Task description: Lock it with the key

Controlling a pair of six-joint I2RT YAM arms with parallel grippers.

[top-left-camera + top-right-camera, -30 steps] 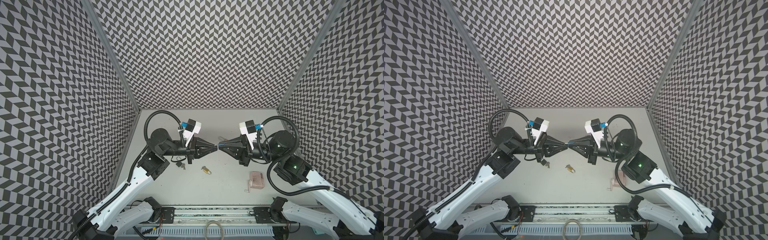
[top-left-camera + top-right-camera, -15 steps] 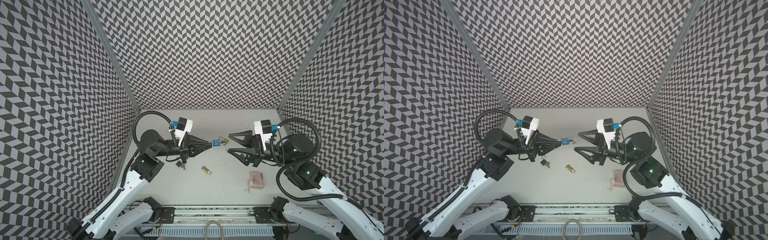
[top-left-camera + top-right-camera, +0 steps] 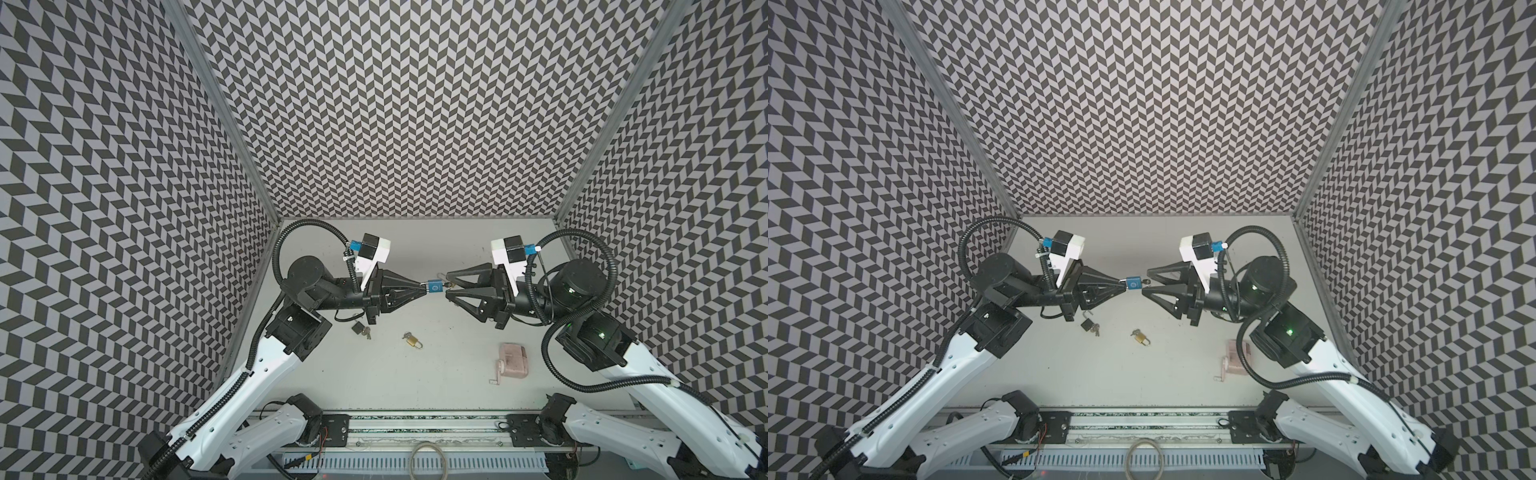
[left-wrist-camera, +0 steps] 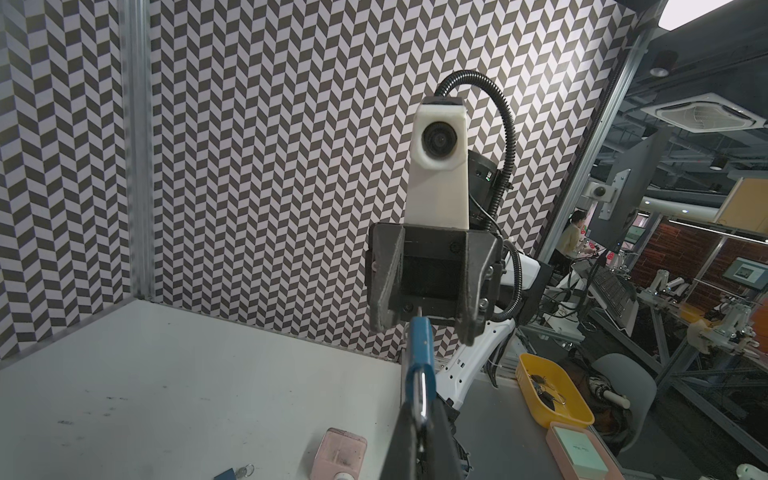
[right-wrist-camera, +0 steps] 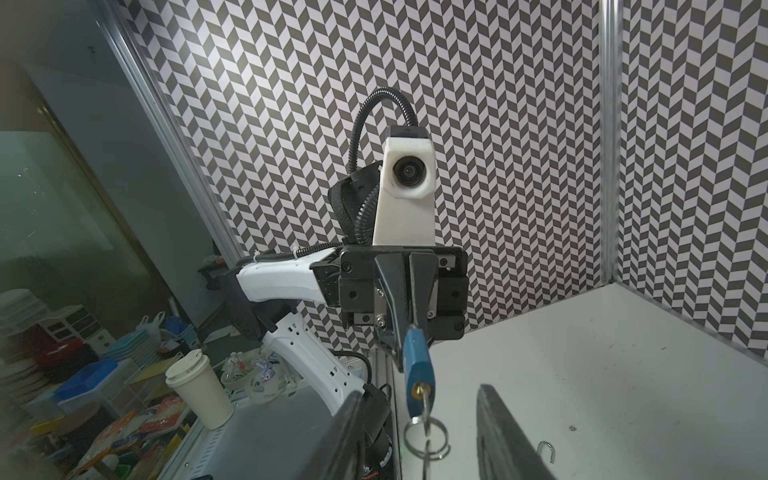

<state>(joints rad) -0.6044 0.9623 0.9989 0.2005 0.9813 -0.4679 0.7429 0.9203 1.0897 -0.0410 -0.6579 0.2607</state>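
In both top views the left gripper pinches the blue padlock. The right gripper stands spread just beside the padlock, either side of its key. The left wrist view shows the padlock's shackle clamped. In the right wrist view the key sits in the padlock, untouched.

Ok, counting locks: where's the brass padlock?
In both top views the brass padlock lies on the table, between the black padlock and the pink hand-cranked device.

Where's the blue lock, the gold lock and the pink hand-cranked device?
blue lock (image 3: 434,286): in a top view, its blue body.
gold lock (image 3: 412,340): in a top view, its brass body.
pink hand-cranked device: in a top view, its body's middle.
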